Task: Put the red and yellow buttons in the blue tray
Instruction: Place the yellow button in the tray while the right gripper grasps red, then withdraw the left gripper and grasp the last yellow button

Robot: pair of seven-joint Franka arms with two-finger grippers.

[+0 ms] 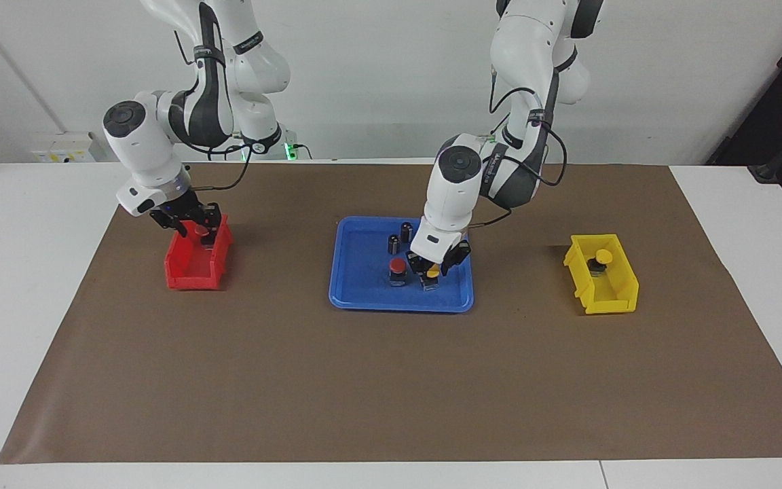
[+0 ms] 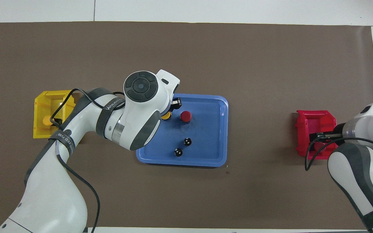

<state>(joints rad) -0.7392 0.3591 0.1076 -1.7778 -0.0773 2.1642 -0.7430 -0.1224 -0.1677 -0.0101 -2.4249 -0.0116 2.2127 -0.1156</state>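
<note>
Left gripper is down inside the blue tray, fingers around a yellow button just beside the red button standing in the tray; can't tell if they pinch it or have let go. Two dark cylinders stand in the tray, nearer the robots. Right gripper sits in the red bin, fingers either side of a second red button; grip unclear. Second yellow button sits in the yellow bin.

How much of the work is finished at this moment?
One red button stands in the shallow blue plastic tray. The left gripper is at a yellow button over the tray. The right gripper is at a red one in the small red bin; another yellow one waits in the small yellow bin.
</note>
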